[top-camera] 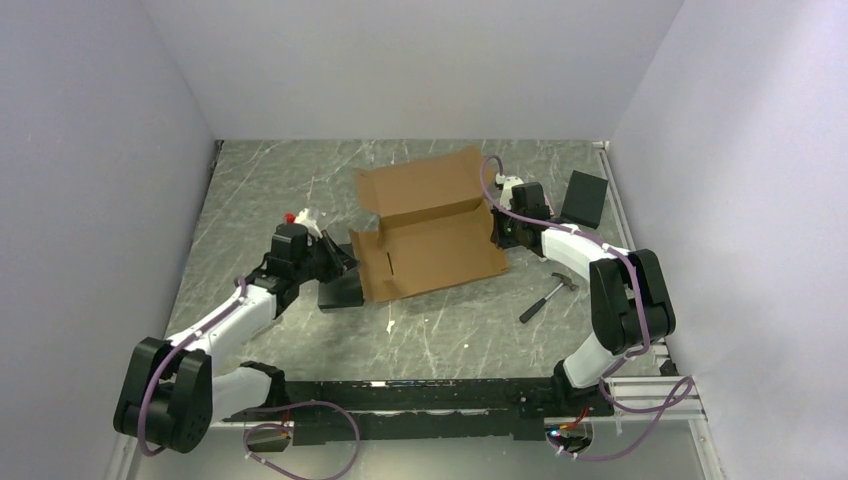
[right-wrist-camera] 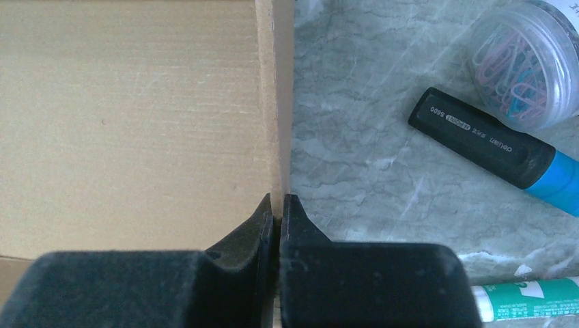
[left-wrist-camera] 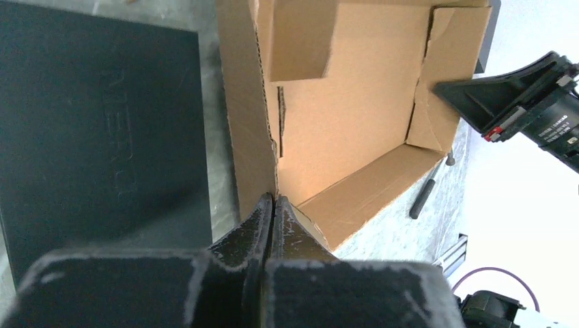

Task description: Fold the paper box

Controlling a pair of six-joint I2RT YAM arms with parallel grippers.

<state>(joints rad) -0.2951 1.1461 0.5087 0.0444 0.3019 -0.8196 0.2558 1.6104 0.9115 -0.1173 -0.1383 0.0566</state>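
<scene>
The paper box [top-camera: 430, 225] is brown corrugated cardboard in the middle of the table, its walls partly raised and its lid flap standing up at the back. My left gripper [top-camera: 345, 262] is at the box's left wall. In the left wrist view the left gripper [left-wrist-camera: 274, 199] is shut on the outer edge of that wall of the paper box [left-wrist-camera: 355, 116]. My right gripper [top-camera: 497, 225] is at the right wall. The right wrist view shows the right gripper [right-wrist-camera: 276, 201] shut on the thin upright edge of the paper box [right-wrist-camera: 130, 123].
A black block [top-camera: 340, 292] lies under the left gripper, beside the box. A hammer [top-camera: 548, 296] lies right of the box, with a black object [top-camera: 585, 198] at the far right. A tub of paper clips [right-wrist-camera: 522, 65], a marker [right-wrist-camera: 491, 147] and a green-labelled tube [right-wrist-camera: 526, 301] lie by the right wall.
</scene>
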